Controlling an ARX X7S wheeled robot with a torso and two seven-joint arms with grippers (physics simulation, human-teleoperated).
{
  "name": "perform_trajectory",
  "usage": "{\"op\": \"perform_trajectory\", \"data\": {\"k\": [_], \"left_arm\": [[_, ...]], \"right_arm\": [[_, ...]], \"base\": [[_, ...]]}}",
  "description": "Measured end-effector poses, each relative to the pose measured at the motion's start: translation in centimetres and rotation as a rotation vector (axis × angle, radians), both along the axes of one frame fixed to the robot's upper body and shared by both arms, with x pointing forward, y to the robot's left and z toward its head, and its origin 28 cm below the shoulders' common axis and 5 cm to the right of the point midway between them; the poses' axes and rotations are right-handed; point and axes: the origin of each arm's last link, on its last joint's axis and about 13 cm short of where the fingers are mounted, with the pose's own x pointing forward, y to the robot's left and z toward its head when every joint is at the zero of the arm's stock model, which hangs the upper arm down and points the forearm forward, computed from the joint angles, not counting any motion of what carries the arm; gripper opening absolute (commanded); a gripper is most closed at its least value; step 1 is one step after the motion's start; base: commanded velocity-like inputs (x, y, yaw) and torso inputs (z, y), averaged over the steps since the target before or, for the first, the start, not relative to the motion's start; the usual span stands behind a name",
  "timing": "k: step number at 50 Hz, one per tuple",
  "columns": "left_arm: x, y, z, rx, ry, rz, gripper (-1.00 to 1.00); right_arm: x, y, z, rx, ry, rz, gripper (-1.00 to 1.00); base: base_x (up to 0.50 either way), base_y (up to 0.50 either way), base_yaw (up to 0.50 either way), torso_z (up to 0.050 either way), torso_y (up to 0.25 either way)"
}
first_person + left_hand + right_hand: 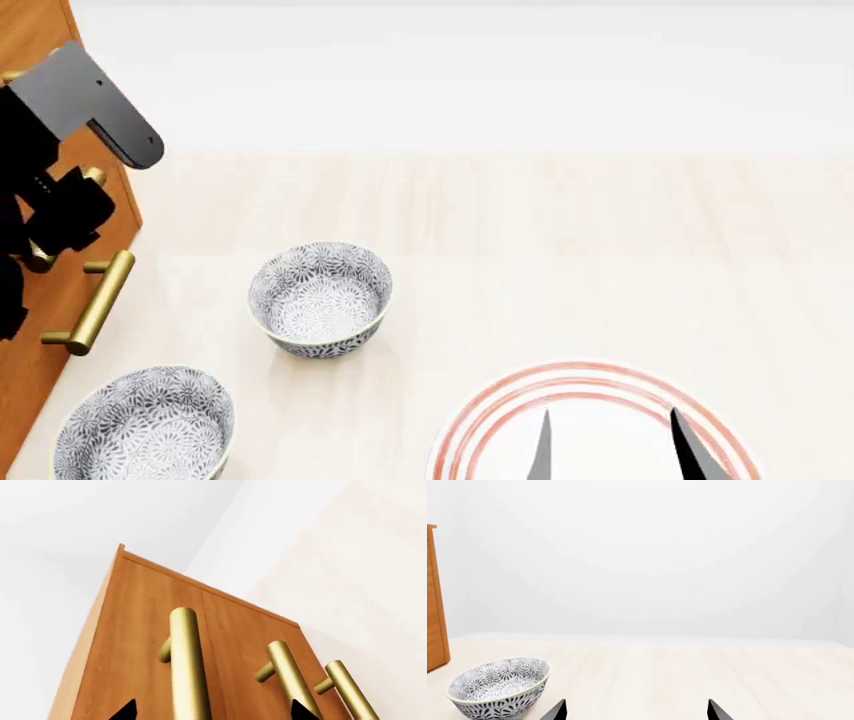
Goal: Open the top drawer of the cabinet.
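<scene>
Item: top drawer (pixel 140 645), uppermost of three in the orange-brown wooden cabinet (pixel 435 605). The cabinet stood on the pale worktop, far to its left side in the head view. The drawer looked fully shut, its front flush with the two below.

Take-hold point: brass bar handle (pixel 185 650), set off the drawer front on short posts. I judged it rigid and smooth, so possibly slippery under the pads. The middle of the bar seemed best, so the pull would run straight and the drawer would not rack.

Handling, by my estimate: a stiff wooden box of moderate weight, not fragile. It should slide if drawn square to the front. The cabinet itself might shift on the worktop under a hard tug.

Left gripper (pixel 213 711): spread wide, one dark tip either side of the top handle, clasping nothing. I could not tell how far along the fingers the bar sat.

Right gripper (pixel 617 455): also spread and empty, over the pink-ringed plate (pixel 494 400) toward the worktop's near edge, well apart from the cabinet.

Nearby: one patterned bowl (pixel 320 298) near the cabinet front, a second patterned bowl (pixel 140 425) closer to the near edge. Either could obstruct the opening drawer.
</scene>
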Motion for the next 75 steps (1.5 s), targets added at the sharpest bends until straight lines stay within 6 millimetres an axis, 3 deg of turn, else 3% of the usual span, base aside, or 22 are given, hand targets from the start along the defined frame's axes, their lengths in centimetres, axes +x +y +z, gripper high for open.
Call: {"op": "perform_trajectory", "data": {"k": [24,73,74,75], "left_arm": [[1.5,-0.2,0.0,0.067,-0.025,0.058,1.0],[2.6,-0.9,-0.3,0.251,0.028,0.098,1.0],[2.6,-0.9,-0.3,0.254,0.029,0.098,-1.0],[2.6,-0.9,-0.3,0.258,0.029,0.098,-1.0]], "right_arm": [[0.1,0.0,-0.1,-0.001,0.003,0.003,1.0],[0.0,-0.1,-0.4,0.001,0.01,0.006,1.0],[0.0,-0.1,-0.4,0.001,0.01,0.006,1.0],[0.0,-0.1,-0.4,0.001,0.01,0.006,1.0]], "base": [[0.0,0.0,0.0,0.0,0.0],[0.0,0.0,0.0,-0.001,0.0],[0.0,0.0,0.0,0.0,0.0],[0.0,0.0,0.0,0.0,0.0]]}}
